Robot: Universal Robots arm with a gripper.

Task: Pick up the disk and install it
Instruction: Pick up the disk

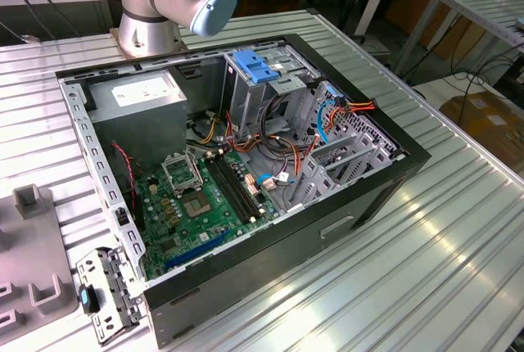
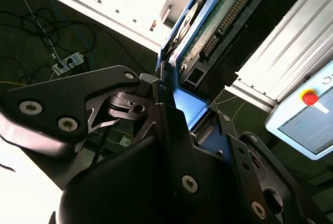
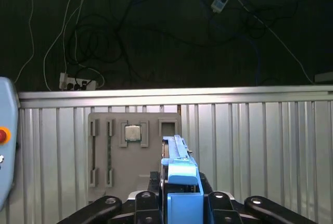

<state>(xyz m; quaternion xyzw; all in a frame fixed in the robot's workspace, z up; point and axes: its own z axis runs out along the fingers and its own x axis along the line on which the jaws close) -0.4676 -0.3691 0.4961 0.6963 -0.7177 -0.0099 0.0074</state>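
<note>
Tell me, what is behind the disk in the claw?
In the first wrist view, a grey tray with a square chip; the disk, held by the claw, covers part of it.

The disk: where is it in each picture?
First wrist view: the disk, edge-on in the gripper, ribbed metal table behind.
Second wrist view: the disk reaches past the gripper, circuit board showing.
Exterior view: the ribbed metal table, the shared landmark, under the computer case.

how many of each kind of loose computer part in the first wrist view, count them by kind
disk, gripped by the gripper: 1
processor chip in the grey tray: 1
green memory stick in the same tray: 1
total: 3
</note>
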